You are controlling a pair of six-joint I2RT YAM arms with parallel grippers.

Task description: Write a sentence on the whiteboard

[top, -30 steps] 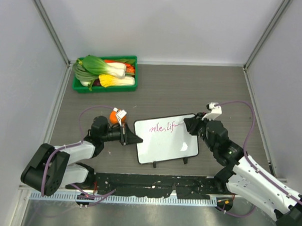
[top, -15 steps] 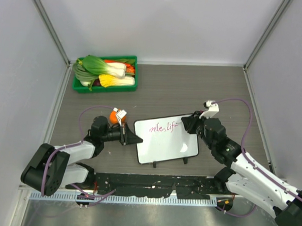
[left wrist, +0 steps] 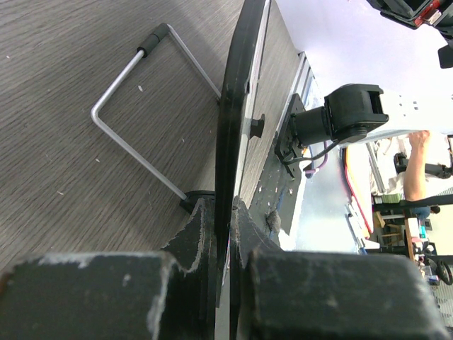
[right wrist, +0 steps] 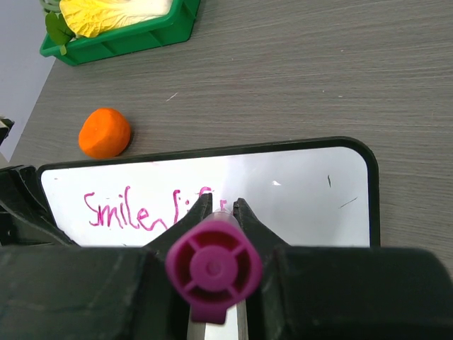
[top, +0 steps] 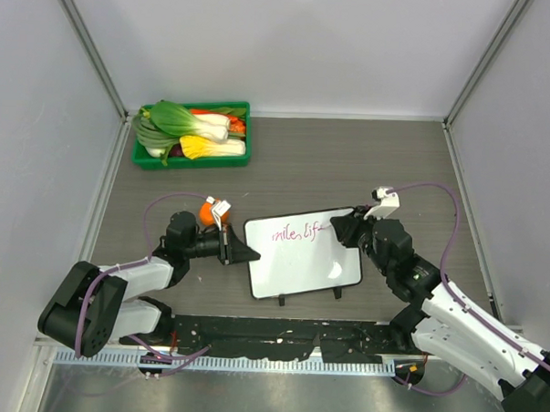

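The whiteboard [top: 309,267] lies mid-table with its black frame, and the sentence [top: 297,232] runs in magenta script along its top. My left gripper [top: 253,253] is shut on the board's left edge; in the left wrist view the frame [left wrist: 230,134] stands edge-on between my left gripper's [left wrist: 226,205] jaws. My right gripper [top: 342,229] is shut on a magenta marker over the board's upper right. The right wrist view shows the marker's end [right wrist: 214,269] in the right gripper [right wrist: 223,204], above the board [right wrist: 304,191], just right of the sentence [right wrist: 141,209], which reads "Smile, lif".
A green tray [top: 191,157] of vegetables sits at the back left. An orange ball [top: 206,212] lies beside my left wrist, also seen as the orange ball [right wrist: 105,132] above the board's corner. A bent wire stand [left wrist: 134,134] lies on the table behind the board.
My right gripper with the marker has shifted slightly left along the top line of writing. The left arm and the board have not moved.
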